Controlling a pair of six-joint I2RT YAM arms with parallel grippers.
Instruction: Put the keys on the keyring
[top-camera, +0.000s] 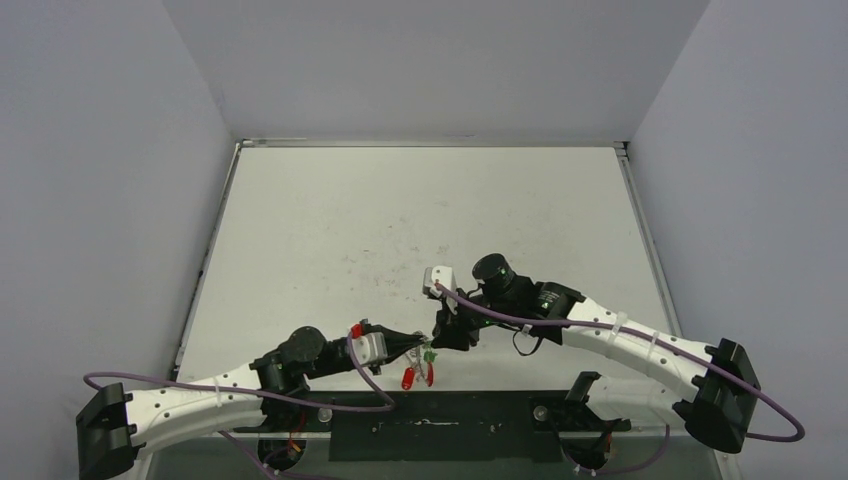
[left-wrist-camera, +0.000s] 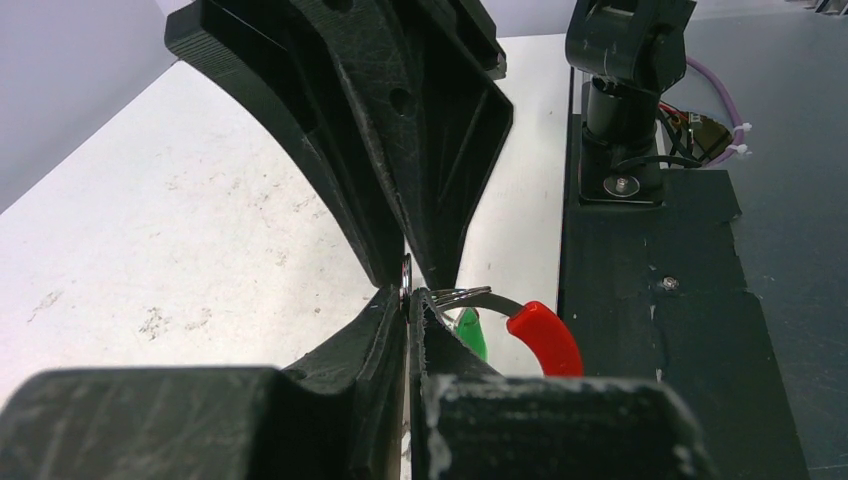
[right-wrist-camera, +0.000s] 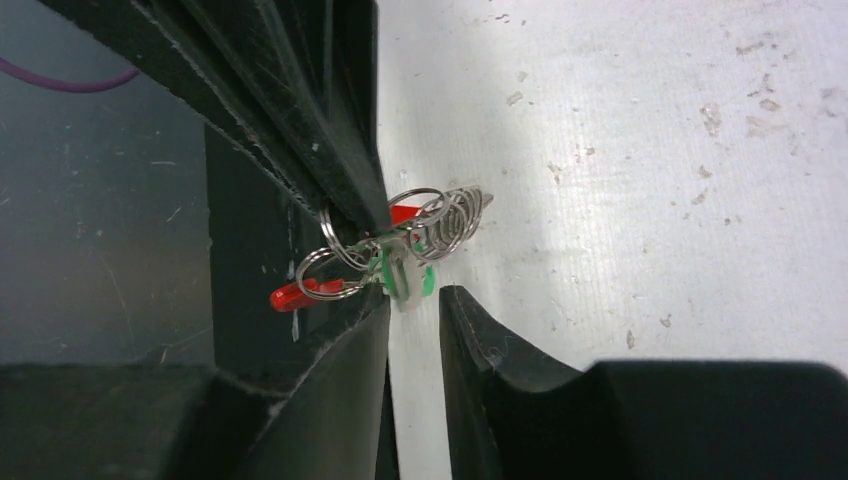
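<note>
A: Top view, lower centre: left gripper (top-camera: 418, 346) & right gripper (top-camera: 441, 340) tip-to-tip; keyring (top-camera: 408, 378) hangs below.
B: Left wrist cam, mid-frame: left jaws clamped on keyring.
A: Right wrist cam, centre: right jaws narrowly apart, green key (right-wrist-camera: 403, 282) at tips.
B: Risk, est.: key unheld, misses coil gap, drops.

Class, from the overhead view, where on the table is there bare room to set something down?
Free: all the table from the back wall down to the arms, edge to edge. Crowded: the near middle, where the left gripper and right gripper meet around the keyring and keys.
</note>
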